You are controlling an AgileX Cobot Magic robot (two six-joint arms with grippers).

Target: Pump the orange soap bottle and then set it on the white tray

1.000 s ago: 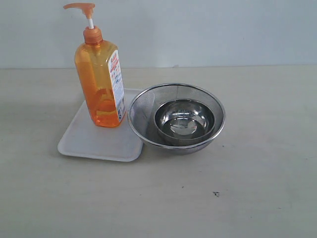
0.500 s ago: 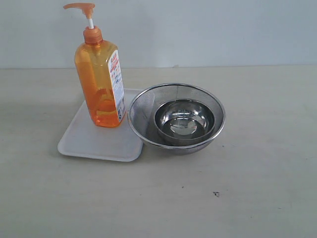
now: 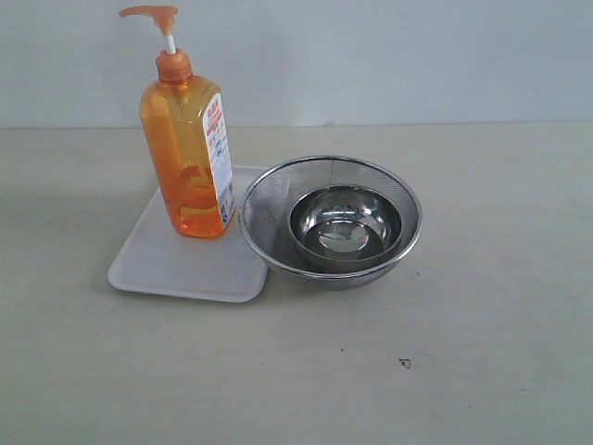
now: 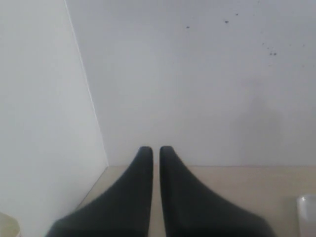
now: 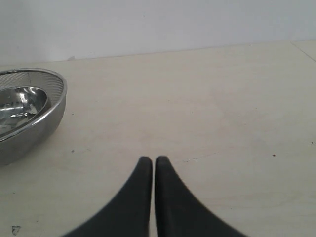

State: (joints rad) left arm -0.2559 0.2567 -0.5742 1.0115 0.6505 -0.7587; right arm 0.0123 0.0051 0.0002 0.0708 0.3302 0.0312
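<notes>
Since the orange soap bottle (image 3: 190, 158) stands upright on the white tray (image 3: 176, 269), the placing half of the task looks met as things lie. The bottle sits toward the tray's far right part, its label turned toward the mesh strainer (image 3: 269, 199) just beside it. Its pump head (image 3: 153, 14) is raised on the white stem, spout pointing away from the strainer. Whether the pump has been pressed cannot be read from these pictures: no soap shows on the tray or on the worktop (image 3: 417, 371).

Neither arm appears in the exterior view, so both are well apart from the bottle. The left gripper (image 4: 156, 150) has its jaws drawn together to a thin slit with nothing between them, and it faces a pale wall (image 4: 197, 89) above the worktop's edge. The right gripper (image 5: 150, 160) is closed in the same way, also empty, and it hangs over bare worktop with the strainer off to one side.

The strainer's rim appears to overlap the tray's near right edge, and a small steel bowl (image 3: 345, 209) rests inside it, empty.

As a judgement, if the pumping is not yet done, an arm must reach in and press the head down without tipping the tall bottle.
</notes>
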